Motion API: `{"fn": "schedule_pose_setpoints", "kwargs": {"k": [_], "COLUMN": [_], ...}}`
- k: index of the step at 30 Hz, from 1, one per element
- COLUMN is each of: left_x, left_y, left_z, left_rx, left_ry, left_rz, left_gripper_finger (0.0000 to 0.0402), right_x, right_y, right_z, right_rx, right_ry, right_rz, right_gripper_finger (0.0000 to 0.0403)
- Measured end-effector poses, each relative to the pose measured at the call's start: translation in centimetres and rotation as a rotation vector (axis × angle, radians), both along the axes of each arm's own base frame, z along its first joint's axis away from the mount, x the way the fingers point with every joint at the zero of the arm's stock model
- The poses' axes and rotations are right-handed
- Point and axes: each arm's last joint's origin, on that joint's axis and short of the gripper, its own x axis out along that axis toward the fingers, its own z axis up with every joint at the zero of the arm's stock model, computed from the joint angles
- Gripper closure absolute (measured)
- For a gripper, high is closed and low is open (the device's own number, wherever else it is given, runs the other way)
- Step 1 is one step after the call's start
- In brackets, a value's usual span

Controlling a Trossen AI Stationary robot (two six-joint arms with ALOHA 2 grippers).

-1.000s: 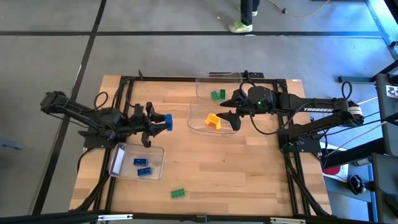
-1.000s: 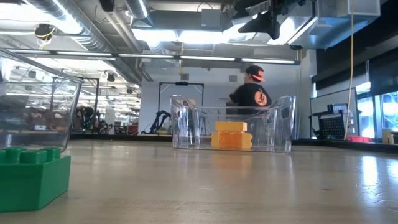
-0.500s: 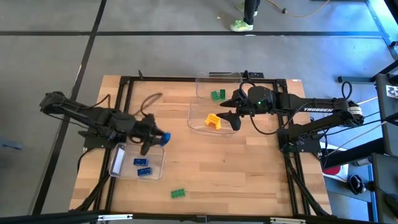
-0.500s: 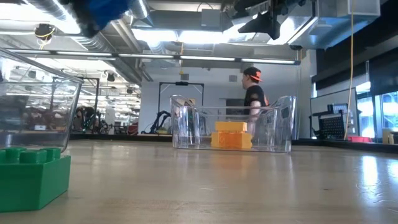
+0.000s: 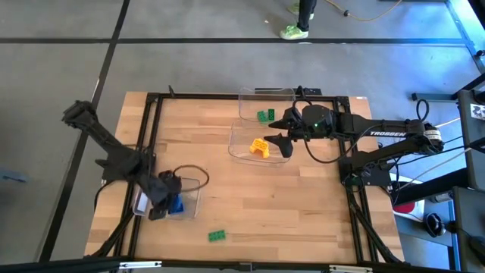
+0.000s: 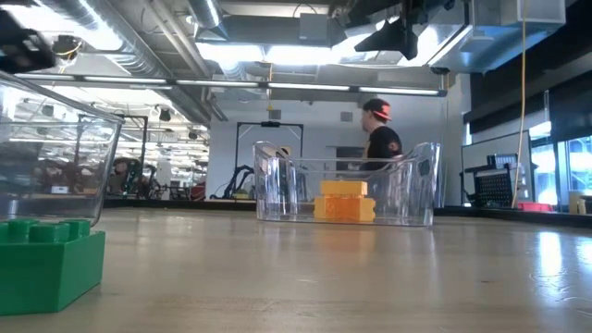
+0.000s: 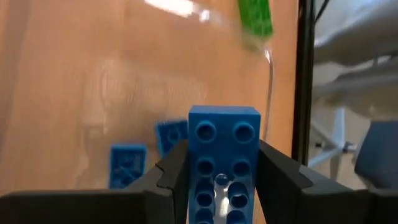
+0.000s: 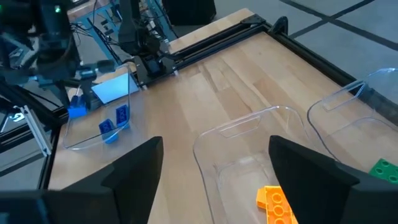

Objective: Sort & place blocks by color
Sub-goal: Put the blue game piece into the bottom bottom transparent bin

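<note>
Your left gripper (image 7: pixel 217 180) clamped a blue block (image 7: pixel 222 155) over the clear bin (image 5: pixel 191 199), right gripper (image 5: pixel 283 144) hung open above the orange block (image 5: pixel 260 147).

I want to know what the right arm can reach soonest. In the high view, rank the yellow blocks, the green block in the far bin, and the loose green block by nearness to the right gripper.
From the right gripper:
1. Yellow blocks, in the clear bin just beside it.
2. Green block in the far bin, toward the table's back edge.
3. Loose green block, near the front edge, clearly farthest.
</note>
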Motion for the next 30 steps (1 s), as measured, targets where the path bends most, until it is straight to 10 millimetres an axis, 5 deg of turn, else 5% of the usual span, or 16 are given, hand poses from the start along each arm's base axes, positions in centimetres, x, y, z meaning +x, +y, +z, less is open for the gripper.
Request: {"fn": "schedule_pose_setpoints", "kwargs": {"k": [5, 14, 20, 30], "left_x": [0.1, 0.3, 0.7, 1.2], "left_y": [-1.3, -1.5, -2.2, -2.6], "left_z": [-1.6, -4.1, -5.8, -7.4], "left_rx": [0.017, -0.061, -0.041, 0.013], "left_ry": [0.141, 0.494, 0.531, 0.575], "left_rz": [0.093, 0.715, 1.025, 1.115], "left_gripper_finger": [0.0273, 0.0273, 0.0273, 0.0273], "right_x": [0.0, 0.0, 0.0, 0.0], "right_y": [0.0, 0.0, 0.0, 0.0], "right_z": [0.0, 0.0, 0.0, 0.0], "right_rx": [0.000, 0.001, 0.001, -0.001], "right_ry": [0.000, 0.000, 0.000, 0.001], "right_rz": [0.000, -0.001, -0.001, -0.001], "right_gripper_finger": [0.0108, 0.0108, 0.0108, 0.0108]}}
